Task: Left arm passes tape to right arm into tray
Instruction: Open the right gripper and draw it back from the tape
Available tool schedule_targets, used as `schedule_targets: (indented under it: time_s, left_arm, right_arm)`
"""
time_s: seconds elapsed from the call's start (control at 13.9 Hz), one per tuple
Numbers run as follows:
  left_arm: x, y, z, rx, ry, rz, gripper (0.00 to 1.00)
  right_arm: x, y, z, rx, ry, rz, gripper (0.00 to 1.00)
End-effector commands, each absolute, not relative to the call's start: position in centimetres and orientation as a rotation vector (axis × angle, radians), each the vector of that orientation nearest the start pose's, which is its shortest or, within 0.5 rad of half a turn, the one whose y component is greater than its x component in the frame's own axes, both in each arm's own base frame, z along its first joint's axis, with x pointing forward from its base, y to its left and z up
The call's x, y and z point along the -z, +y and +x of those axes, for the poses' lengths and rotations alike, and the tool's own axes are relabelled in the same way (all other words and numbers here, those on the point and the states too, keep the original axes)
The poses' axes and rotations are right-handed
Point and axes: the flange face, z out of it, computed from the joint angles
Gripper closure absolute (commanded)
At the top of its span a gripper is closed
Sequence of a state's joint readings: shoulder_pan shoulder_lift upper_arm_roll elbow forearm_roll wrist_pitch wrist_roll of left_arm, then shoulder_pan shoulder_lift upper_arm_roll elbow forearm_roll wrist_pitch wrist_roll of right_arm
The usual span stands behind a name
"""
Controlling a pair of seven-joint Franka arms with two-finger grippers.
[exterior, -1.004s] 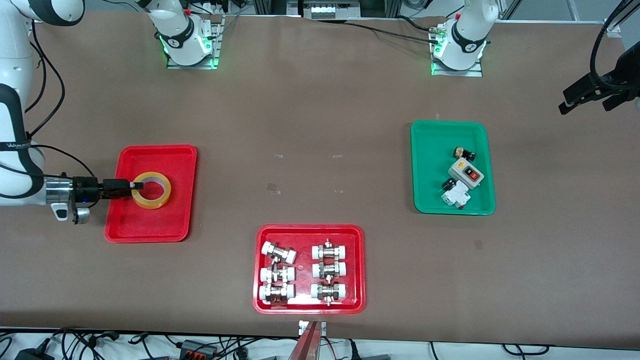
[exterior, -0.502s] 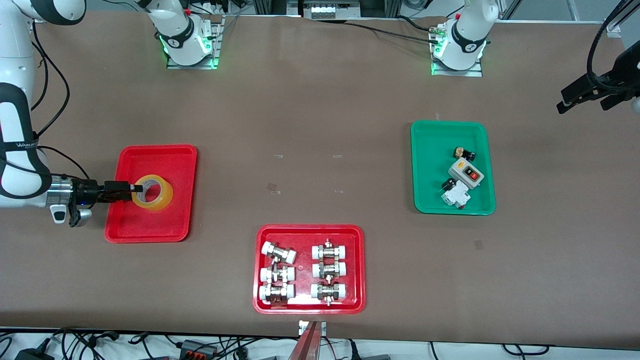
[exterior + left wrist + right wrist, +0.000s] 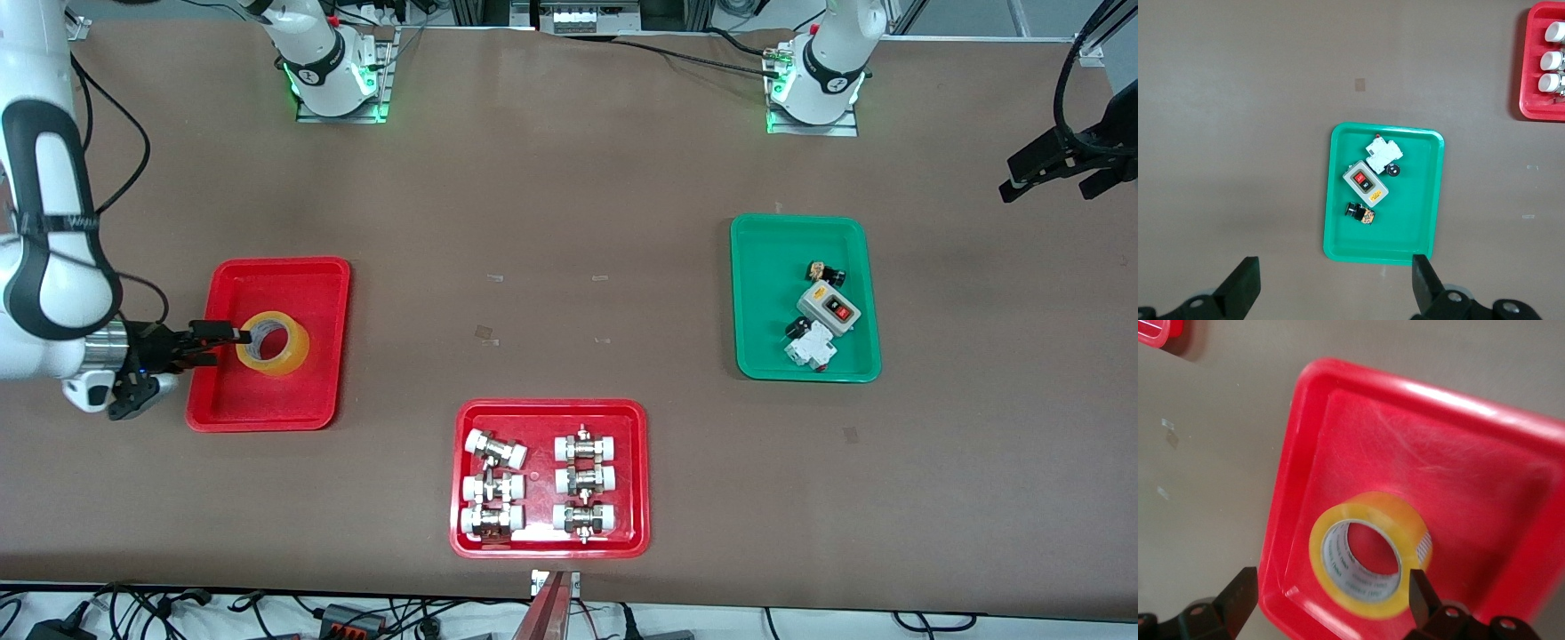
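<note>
The tape (image 3: 272,341), a yellow ring with a white core, lies on the floor of the plain red tray (image 3: 276,283) at the right arm's end of the table. My right gripper (image 3: 218,345) hangs open over the tray's outer edge, one fingertip close to the tape's rim. In the right wrist view the tape (image 3: 1368,553) shows between the spread fingers of that gripper (image 3: 1332,575), free of both, inside the tray (image 3: 1438,453). My left gripper (image 3: 1040,189) waits open, high over the bare table at the left arm's end, with nothing in it (image 3: 1336,262).
A green tray (image 3: 765,267) with a switch box and small electrical parts sits toward the left arm's end. A second red tray (image 3: 462,480) holding several white-capped metal fittings lies near the front edge, mid-table. Bare brown table lies between the trays.
The right arm's wrist has swung upward and its gripper has drawn back slightly toward the tray's edge. The tape has shifted a little across the tray. The left gripper barely moved.
</note>
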State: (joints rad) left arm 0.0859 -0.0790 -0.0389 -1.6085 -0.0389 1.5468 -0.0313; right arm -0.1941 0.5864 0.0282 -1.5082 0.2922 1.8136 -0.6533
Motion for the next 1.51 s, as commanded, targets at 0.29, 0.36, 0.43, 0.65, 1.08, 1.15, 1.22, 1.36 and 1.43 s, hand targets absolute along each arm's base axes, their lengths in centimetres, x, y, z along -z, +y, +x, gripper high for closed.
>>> schedule_targets:
  time_s: [0.29,0.36,0.43,0.65,1.08,1.15,1.22,1.36,1.43]
  left_arm:
    - [-65.1,2.2,53.2,0.014,-0.077,-3.189,0.0]
    - [-65.1,2.2,53.1,0.012,-0.079,-3.189,0.0]
    - [-65.1,2.1,53.1,0.009,-0.086,-3.189,0.0]
    - [-64.9,1.9,53.0,-0.01,-0.069,-3.189,0.0]
    - [-64.9,1.6,53.0,0.001,-0.034,-3.174,0.0]
    - [-64.8,1.7,53.1,0.002,0.009,-3.172,0.0]
    - [-64.8,1.6,53.1,0.002,0.032,-3.174,0.0]
    - [-64.9,1.5,53.1,0.016,0.005,-3.173,0.0]
    - [-64.8,1.5,53.1,0.016,0.005,-3.173,0.0]
  right_arm:
    - [-43.2,-3.5,66.1,-0.276,-0.123,-3.01,0.0]
    - [-44.9,-3.0,65.9,-0.32,-0.066,-3.009,0.0]
    - [-47.2,-2.6,66.0,-0.321,-0.043,-3.013,0.0]
    - [-53.0,-3.0,65.8,-0.284,-0.05,-3.06,0.0]
    - [-57.2,-2.2,65.9,-0.125,0.005,-3.134,0.0]
    - [-57.5,-1.8,65.9,-0.073,0.003,-3.148,0.0]
    - [-58.0,-2.1,65.4,0.001,0.018,-3.159,0.0]
    - [-58.5,-2.6,63.7,0.122,0.017,-3.171,0.0]
    - [-58.9,-2.9,62.9,0.137,0.029,-3.172,0.0]
